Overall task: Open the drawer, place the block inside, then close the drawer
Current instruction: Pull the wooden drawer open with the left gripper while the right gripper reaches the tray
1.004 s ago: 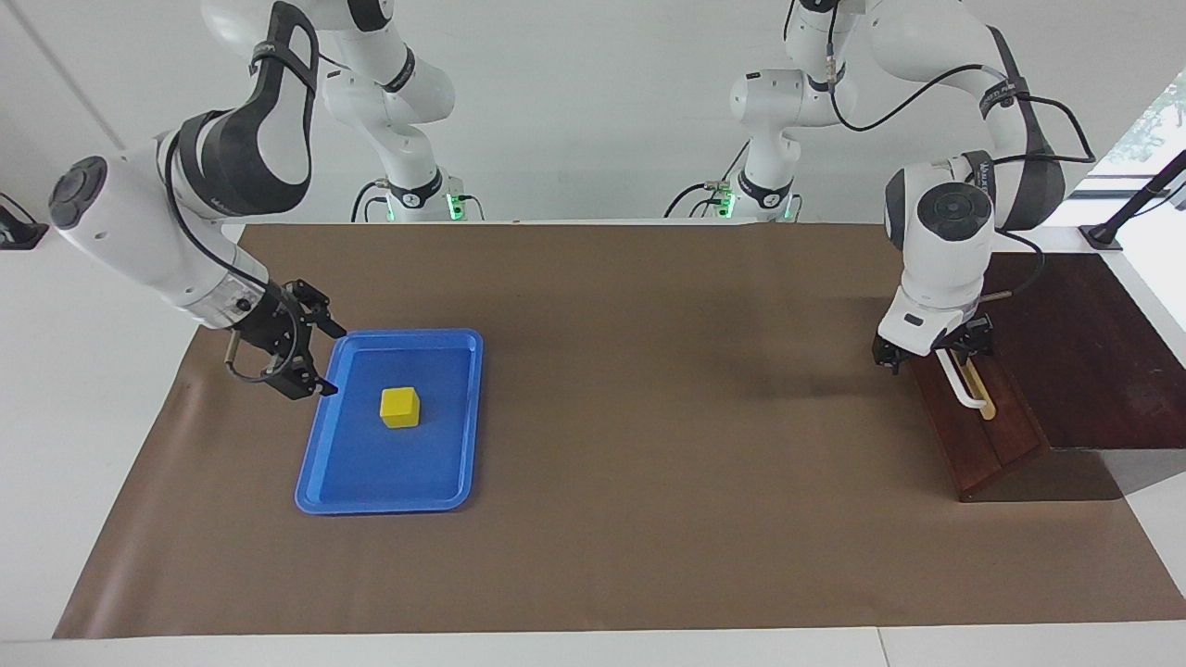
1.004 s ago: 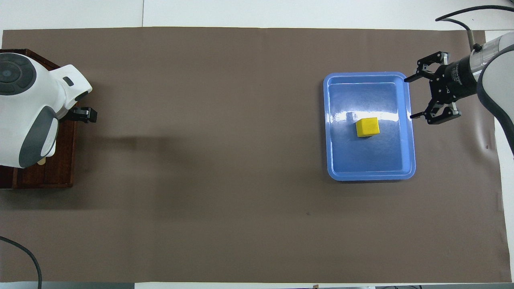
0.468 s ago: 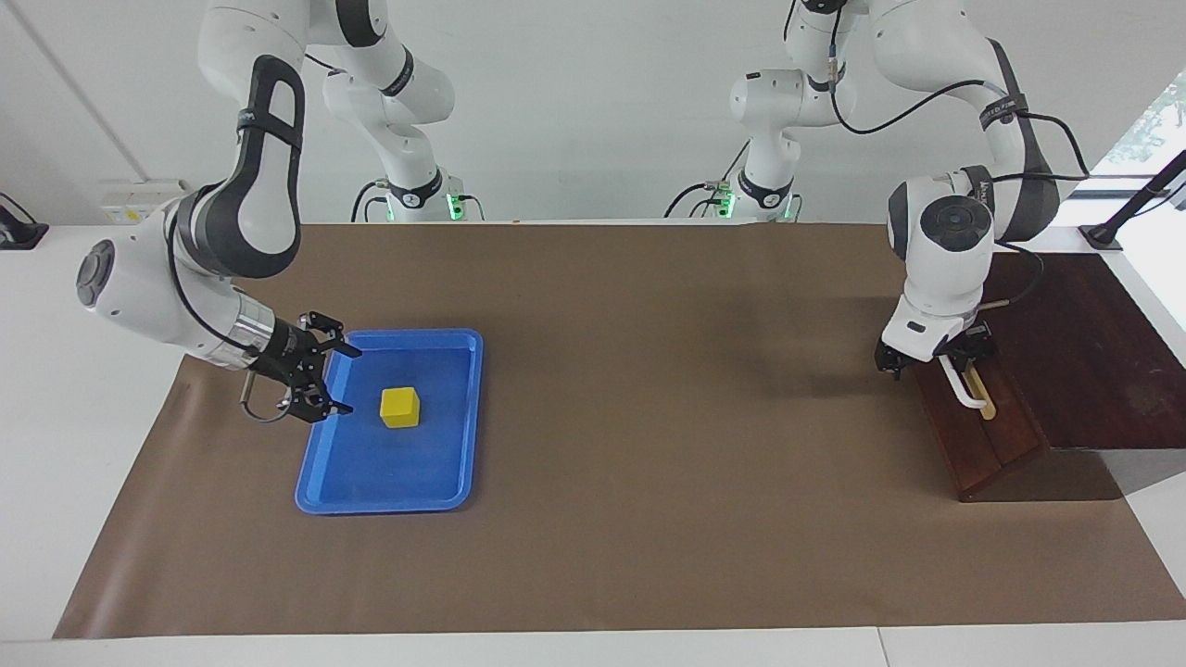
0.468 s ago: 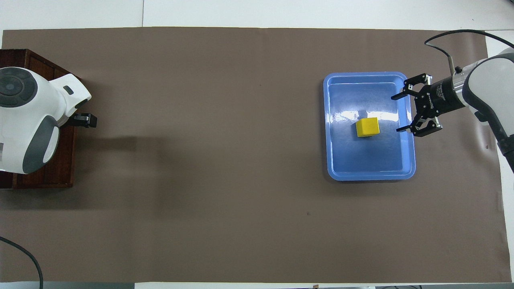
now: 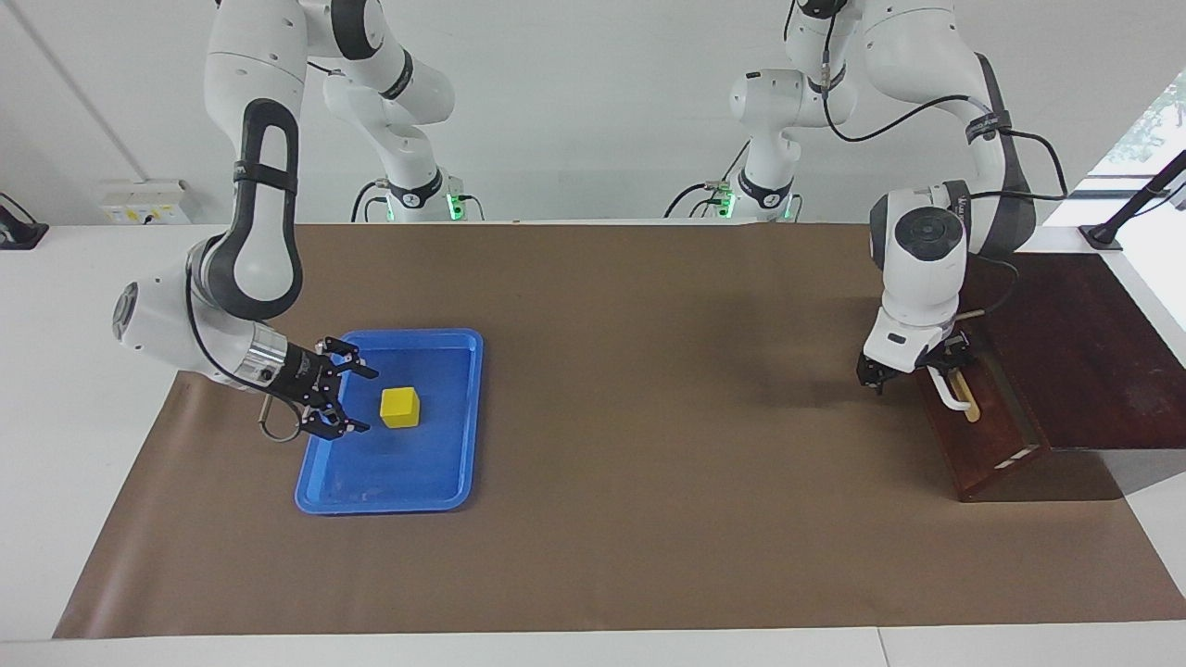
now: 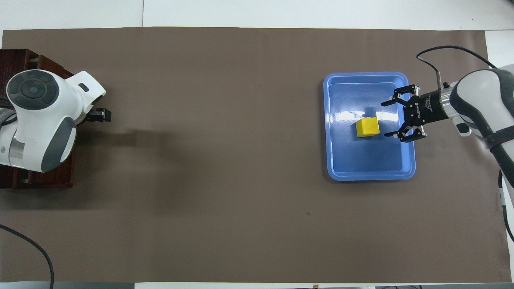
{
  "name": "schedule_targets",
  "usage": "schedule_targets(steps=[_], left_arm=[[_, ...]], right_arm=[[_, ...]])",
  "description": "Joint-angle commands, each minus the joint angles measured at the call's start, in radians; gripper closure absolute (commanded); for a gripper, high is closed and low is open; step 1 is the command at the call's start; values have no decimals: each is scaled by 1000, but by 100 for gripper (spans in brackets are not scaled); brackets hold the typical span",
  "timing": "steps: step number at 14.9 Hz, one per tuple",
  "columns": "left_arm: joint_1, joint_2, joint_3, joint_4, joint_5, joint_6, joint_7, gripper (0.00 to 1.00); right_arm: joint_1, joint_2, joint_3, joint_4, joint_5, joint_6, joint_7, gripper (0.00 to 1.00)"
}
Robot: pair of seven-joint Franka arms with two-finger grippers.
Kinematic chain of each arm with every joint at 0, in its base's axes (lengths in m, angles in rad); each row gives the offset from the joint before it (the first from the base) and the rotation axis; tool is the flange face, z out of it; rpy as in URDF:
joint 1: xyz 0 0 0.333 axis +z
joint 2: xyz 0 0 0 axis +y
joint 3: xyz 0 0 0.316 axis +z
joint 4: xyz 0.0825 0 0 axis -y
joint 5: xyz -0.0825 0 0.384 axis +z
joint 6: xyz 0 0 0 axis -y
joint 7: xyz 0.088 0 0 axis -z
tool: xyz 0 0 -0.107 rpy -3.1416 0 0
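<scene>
Brown paper (image 5: 649, 417) covers the white table from end to end. In the overhead view the blue tray (image 5: 389, 508) (image 6: 369, 176) lies at 3 o'clock and the dark wooden cabinet (image 5: 1075, 343) at 9 o'clock.

Small white lettering runs along the wrist of the right gripper (image 5: 363, 400) (image 6: 385, 119), and more sits on the grey arm covers. The wrist lettering reads ROBOTIQ.

The block (image 5: 400, 407) (image 6: 367, 127) rests near the middle of the tray floor, untouched. The right gripper hangs low over the tray at the block's 3 o'clock in the overhead view. Its 2 fingers are spread wide, with tips just short of the cube. 1 second ago it hung at the tray's rim, outside it; it has since swung in over the tray floor.

The left gripper (image 5: 913, 371) is at the drawer (image 5: 982, 435) (image 6: 44, 178), its fingers standing apart, 1 of them beside the white handle (image 5: 947, 394). Whether it presses on the bar cannot be told. Since the earlier frame this gripper and the drawer front have shifted slightly away from the cabinet toward the table's middle. A thin pale edge now shows at the front's corner. The block has not moved.
</scene>
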Motion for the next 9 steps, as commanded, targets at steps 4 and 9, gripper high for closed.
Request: schedule_targets(steps=[4,9], left_arm=[[-28,27,-92,75,-8,-100,-108,0],[-32,27,-176,77,-13,-153,-168,0]], right_arm=[[3,-10,3,-83,51,59,-82,2],[15,-12,8,-113,69,127,-83,2]])
